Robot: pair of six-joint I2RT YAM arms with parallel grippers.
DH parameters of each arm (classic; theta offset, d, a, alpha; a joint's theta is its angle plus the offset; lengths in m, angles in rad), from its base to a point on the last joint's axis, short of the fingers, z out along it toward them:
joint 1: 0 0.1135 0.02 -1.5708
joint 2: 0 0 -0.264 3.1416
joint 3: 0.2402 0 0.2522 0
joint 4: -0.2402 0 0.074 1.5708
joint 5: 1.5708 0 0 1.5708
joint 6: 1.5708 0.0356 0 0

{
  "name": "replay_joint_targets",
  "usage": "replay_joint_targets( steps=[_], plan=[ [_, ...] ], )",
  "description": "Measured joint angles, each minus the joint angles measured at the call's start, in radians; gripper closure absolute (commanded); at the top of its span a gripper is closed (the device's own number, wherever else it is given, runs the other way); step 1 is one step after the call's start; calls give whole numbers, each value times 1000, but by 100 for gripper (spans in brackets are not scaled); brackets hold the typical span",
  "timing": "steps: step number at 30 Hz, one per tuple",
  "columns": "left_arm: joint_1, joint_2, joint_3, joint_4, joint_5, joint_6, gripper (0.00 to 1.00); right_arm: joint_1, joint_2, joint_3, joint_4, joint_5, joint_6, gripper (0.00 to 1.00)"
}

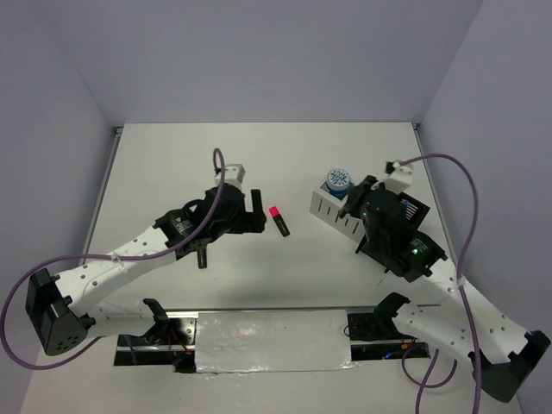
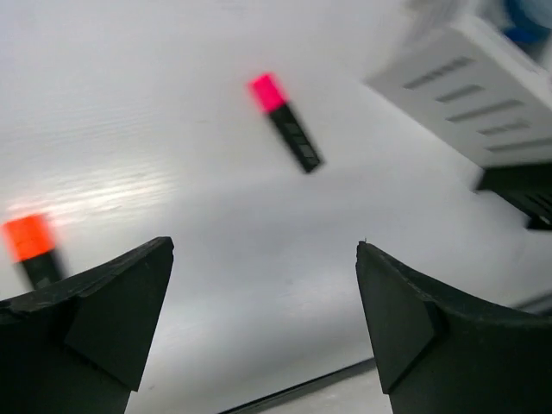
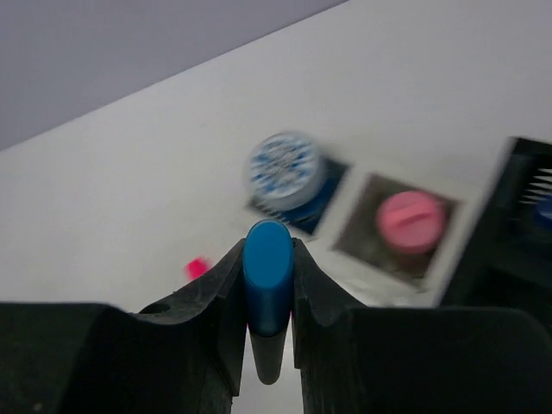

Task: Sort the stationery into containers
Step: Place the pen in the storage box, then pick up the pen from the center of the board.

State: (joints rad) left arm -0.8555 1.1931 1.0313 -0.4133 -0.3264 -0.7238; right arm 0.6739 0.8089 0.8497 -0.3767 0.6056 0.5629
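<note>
My right gripper (image 3: 268, 257) pinches the blue-capped highlighter (image 3: 268, 289) near its cap, low centre of the frame. It looks light, stiff and smooth, so I think it can slip. The left gripper (image 2: 263, 323) has its fingers wide open and empty.

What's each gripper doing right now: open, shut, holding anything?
Left gripper: open, holding nothing.
Right gripper: shut on the blue-capped highlighter.
</note>
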Motion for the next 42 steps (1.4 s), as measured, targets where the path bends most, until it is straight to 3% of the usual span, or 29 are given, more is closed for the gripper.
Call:
replay_joint_targets(
  steps=[3, 8, 14, 21, 23, 24, 25, 27, 29, 35, 42],
  plan=[
    [76, -33, 8, -156, -97, -72, 1, -121, -46, -35, -35, 144, -28, 100],
    [192, -106, -27, -333, -172, -131, 1, -306, -62, -134, -72, 251, -64, 100],
    [266, -130, -69, -389, -169, -139, 1, -379, -45, -183, -26, 277, -116, 100],
    [278, -138, -98, -385, -147, -136, 1, -410, -32, -220, 11, 271, -117, 91],
    [286, -146, -115, -379, -140, -136, 1, -410, -39, -236, 11, 265, -109, 80],
    [291, -149, -123, -376, -137, -136, 1, -410, -47, -245, 10, 259, -106, 52],
    [296, -150, -131, -373, -133, -136, 1, -410, -59, -256, 10, 250, -97, 37],
    [303, -150, -148, -364, -123, -136, 1, -410, -85, -269, 5, 238, -91, 22],
    [309, -150, -163, -358, -116, -136, 1, -410, -111, -274, -2, 223, -92, 16],
    [312, -124, -202, -317, -89, -140, 1, -410, -166, -246, -31, 188, -116, 13],
    [317, -56, -277, -266, -61, -145, 12, -408, -170, -56, -82, 77, -163, 9]
  ],
)
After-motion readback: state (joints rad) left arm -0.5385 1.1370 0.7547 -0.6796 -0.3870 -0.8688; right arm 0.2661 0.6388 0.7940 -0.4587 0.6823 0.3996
